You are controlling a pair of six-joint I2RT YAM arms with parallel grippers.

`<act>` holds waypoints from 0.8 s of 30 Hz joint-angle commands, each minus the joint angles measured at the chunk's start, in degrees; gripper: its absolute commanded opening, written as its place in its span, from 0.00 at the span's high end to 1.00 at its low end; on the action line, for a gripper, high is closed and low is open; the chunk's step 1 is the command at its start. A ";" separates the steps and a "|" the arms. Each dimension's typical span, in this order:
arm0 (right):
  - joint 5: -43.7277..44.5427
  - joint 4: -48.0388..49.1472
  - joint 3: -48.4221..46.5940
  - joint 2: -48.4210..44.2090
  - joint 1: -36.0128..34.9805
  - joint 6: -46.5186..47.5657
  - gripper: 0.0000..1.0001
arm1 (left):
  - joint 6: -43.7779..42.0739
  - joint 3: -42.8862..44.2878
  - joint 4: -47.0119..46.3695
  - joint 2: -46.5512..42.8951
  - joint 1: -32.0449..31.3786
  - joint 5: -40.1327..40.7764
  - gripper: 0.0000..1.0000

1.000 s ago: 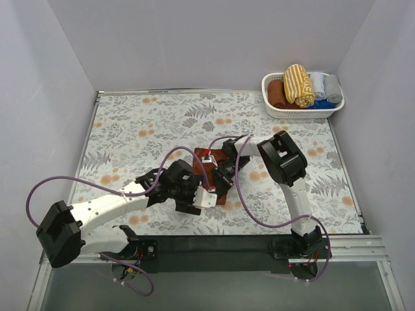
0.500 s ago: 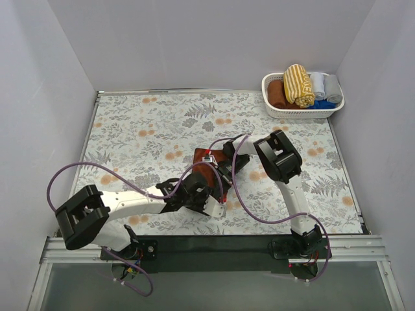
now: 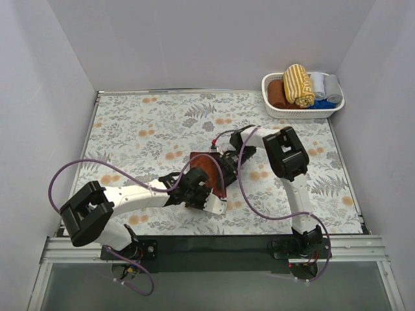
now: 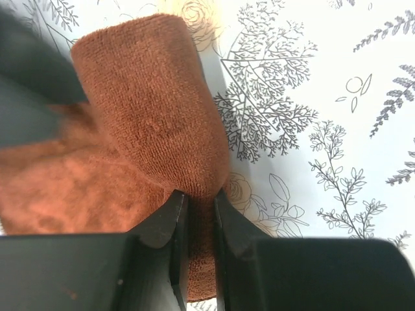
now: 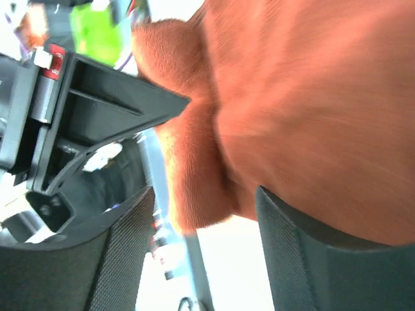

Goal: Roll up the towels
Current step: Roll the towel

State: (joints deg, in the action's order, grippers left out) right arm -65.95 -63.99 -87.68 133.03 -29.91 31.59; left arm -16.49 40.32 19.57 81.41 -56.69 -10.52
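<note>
Top: mustard-striped towel [image 3: 298, 84] already rolled, in basket [image 3: 301, 112] far right. Rust-brown towel [image 3: 206, 166] mid-table, folded, not yet rolled.
Left wrist: left gripper [image 4: 194, 194] pinched near-closed on its fold.
Right wrist: right gripper [image 5: 201, 194] jaws apart, cloth between, seemingly unclamped.
Second roll unfinished.

No writing, label, brand or number can be read in any view. The rust-brown towel [image 4: 149, 116] is plain cloth. The tabletop [image 3: 130, 123] carries only a printed pattern of leaves and flowers. The white basket [image 3: 299, 113] shows no legible mark.
</note>
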 commanded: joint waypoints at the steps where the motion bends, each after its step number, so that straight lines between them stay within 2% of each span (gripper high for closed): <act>1: 9.17 4.92 -5.83 -4.35 6.08 -2.14 0.41 | 1.64 2.56 14.43 4.10 3.76 -12.58 1.00; 5: 12.85 5.01 -9.61 -8.66 9.95 -2.59 0.40 | 1.38 9.93 20.83 9.46 10.44 -21.36 1.00; 9: 13.92 6.06 -8.22 -16.20 13.55 -1.01 0.41 | -2.05 17.23 28.41 17.37 15.46 -29.37 1.00; 13: 15.15 9.83 -0.84 -24.19 14.27 1.62 0.46 | -3.63 23.47 32.10 22.91 18.53 -32.88 0.98; 19: 16.90 17.03 12.52 -35.99 13.57 3.12 0.51 | -8.99 35.86 44.66 38.90 23.36 -38.25 0.96; 24: 23.22 21.44 18.40 -40.91 7.52 3.39 0.53 | -11.37 43.43 51.52 47.78 25.92 -40.63 0.91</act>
State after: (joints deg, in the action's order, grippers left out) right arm -46.96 -48.01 -71.66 95.39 -18.50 33.56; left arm -23.07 81.76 67.42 122.96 -31.18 -54.94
